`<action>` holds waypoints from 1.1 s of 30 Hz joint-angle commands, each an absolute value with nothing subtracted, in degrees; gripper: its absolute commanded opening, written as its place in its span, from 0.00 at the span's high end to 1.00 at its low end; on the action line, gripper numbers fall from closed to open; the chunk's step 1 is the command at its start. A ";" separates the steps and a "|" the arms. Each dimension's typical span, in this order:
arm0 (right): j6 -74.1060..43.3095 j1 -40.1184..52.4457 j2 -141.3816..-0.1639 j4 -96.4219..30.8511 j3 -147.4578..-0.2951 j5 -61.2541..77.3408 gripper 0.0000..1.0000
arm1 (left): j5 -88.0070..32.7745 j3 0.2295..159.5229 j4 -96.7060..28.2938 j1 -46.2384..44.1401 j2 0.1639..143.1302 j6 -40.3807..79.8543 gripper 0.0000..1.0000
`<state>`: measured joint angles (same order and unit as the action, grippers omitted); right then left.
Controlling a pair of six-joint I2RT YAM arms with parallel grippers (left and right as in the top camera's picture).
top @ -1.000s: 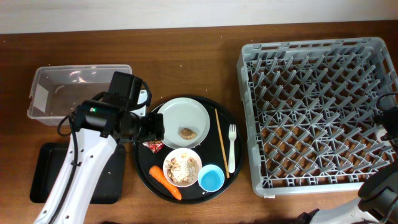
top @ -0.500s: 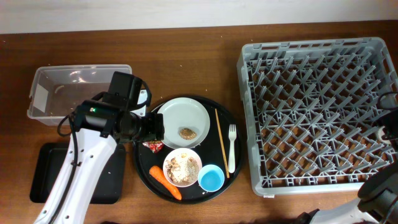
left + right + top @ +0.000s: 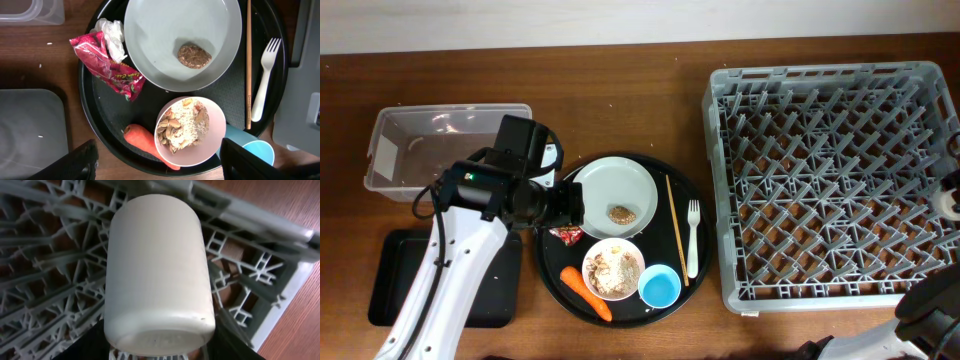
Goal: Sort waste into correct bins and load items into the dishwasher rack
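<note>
My right gripper (image 3: 159,341) is shut on the white cup (image 3: 157,265), which hangs upside down over the near right corner of the dishwasher rack (image 3: 830,180). The left gripper (image 3: 165,165) is open above the round black tray, over a red wrapper and the plate's left edge. On the tray lie the bowl of scraps, the carrot, the red wrapper (image 3: 107,65), a white tissue wad (image 3: 112,35) and the pale plate (image 3: 165,35) with a brown scrap (image 3: 194,55). Chopsticks (image 3: 248,60), a white fork (image 3: 264,80) and a blue cup (image 3: 257,150) lie on the tray's right side.
A clear plastic tub (image 3: 440,140) stands at the back left. The shallow black rectangular tray (image 3: 400,280) lies in front of it, partly under my left arm. The round black tray (image 3: 545,275) sits between them and the rack.
The right gripper's jaws have closed in on the white cup, and it has shifted slightly at the table's right edge. The left arm has not moved.
</note>
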<state>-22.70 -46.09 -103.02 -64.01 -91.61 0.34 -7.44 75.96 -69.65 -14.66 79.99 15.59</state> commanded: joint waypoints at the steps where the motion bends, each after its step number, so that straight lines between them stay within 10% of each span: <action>1: -23.33 -46.22 -102.48 -66.11 -92.68 3.90 0.48 | -7.03 76.01 -69.95 -14.90 79.81 14.85 0.23; 33: -23.97 -50.28 -102.65 -77.84 -99.66 18.02 0.48 | -7.01 76.01 -71.31 -14.90 79.81 14.87 0.23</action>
<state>-25.17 -50.28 -103.33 -77.23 -98.59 16.64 -7.44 75.96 -71.13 -14.66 79.99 15.59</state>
